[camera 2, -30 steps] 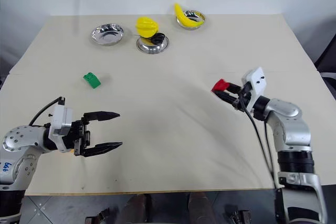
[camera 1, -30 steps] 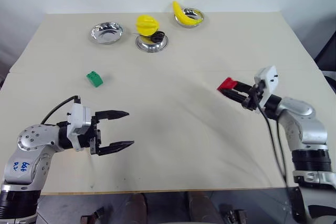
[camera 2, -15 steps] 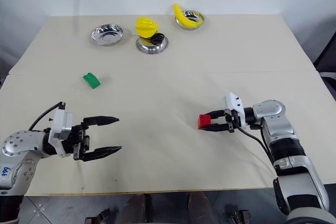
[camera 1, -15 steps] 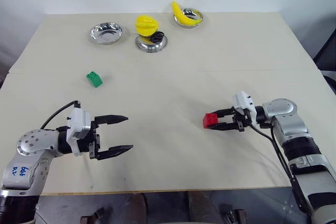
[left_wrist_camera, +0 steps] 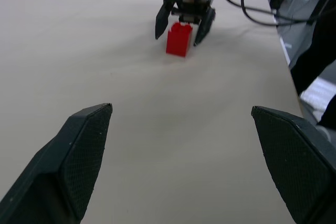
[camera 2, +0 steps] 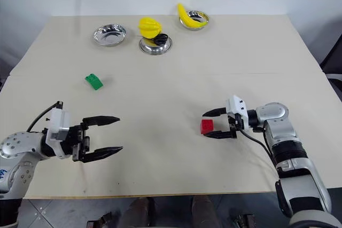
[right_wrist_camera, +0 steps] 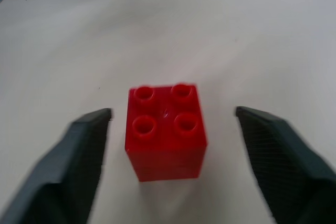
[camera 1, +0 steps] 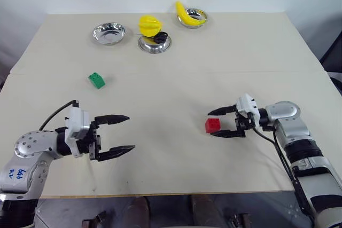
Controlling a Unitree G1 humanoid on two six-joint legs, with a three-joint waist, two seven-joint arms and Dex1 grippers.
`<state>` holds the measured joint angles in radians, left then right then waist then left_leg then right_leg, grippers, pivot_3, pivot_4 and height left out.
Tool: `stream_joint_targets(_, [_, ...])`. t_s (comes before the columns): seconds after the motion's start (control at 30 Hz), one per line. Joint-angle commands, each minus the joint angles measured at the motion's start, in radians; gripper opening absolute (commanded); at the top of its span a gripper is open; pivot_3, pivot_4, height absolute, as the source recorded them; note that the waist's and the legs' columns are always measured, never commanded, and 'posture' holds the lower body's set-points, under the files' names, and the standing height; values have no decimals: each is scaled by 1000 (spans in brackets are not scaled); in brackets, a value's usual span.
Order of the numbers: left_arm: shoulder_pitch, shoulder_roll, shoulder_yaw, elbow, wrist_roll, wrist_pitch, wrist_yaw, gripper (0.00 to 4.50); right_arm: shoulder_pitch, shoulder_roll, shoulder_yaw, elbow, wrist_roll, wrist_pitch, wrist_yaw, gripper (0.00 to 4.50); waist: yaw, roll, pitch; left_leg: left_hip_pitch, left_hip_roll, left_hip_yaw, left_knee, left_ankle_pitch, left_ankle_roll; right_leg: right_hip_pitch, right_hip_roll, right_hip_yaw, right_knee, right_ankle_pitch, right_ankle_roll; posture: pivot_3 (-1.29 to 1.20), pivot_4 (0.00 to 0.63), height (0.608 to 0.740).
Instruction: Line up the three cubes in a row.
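While the small red studded plastic cube (camera 1: 212, 125) sits on the beige counter (camera 1: 176, 94) between the wide-spread right gripper (camera 1: 223, 123), a straight retreat is advised, unbumped.

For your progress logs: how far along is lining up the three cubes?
Done: the red cube sits on the table, right gripper open around it. In hand: nothing; left gripper open. Left: the green cube lies far off, and no row exists yet.

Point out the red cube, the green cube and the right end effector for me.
red cube (right_wrist_camera: 165, 129): right wrist view, studded top face.
green cube (camera 1: 96, 80): left eye view, its middle.
right end effector (camera 1: 220, 123): left eye view, between its open fingertips.
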<state>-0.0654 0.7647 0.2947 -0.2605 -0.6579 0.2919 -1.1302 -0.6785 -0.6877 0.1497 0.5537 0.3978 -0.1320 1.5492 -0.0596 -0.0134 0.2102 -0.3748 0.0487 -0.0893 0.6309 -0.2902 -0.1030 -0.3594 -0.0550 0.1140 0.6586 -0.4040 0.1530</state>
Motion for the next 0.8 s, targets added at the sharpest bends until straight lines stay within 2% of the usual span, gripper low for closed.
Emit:
stream_joint_targets(0.03, [-14, -12, 147, 5, -83, 24, 88, 4500, 31, -73, -52, -190, 131, 80, 65, 4461, 1, 0, 0, 0, 0, 0, 0, 0, 0, 0, 0, 0, 0, 0, 0, 0, 150, 740])
stream_joint_targets(0.13, [53, -10, 305, 46, -98, 30, 142, 4500, 87, -43, -131, -295, 238, 103, 60, 4461, -3, -1, -1, 0, 0, -1, 0, 0, 1, 1, 0, -1, -1, 0, 0, 0, 150, 740])
stream_joint_targets(0.33, [194, -13, 492, 174, -90, 12, 150, 4500, 166, 5, -179, -422, 280, 168, -32, 4461, -2, -1, 0, 0, 0, -1, 0, -2, 4, 0, -1, -1, -1, 0, 0, 0, 150, 740])
stream_joint_targets(0.47, [277, -24, 618, 345, -73, -29, 169, 4500, 222, 99, -199, -494, 264, 112, -101, 4461, -1, -2, -1, 1, 0, -1, -1, -3, 4, 0, 0, -1, -1, 0, -1, 0, 150, 740])
stream_joint_targets(0.53, [285, -24, 637, 367, -92, -17, 176, 4500, 242, 117, -198, -519, 244, 105, -121, 4461, 2, -2, -1, 1, 0, -1, -1, -4, 4, 0, 0, -1, 0, 0, -1, 0, 150, 740])
stream_joint_targets(0.8, [261, -49, 546, 369, -55, -49, 166, 4500, 268, 109, -223, -545, 231, 104, -132, 4461, 25, -4, -2, 0, -2, -2, -1, -3, 3, 1, -3, -3, 0, 0, 0, 0, 150, 740])
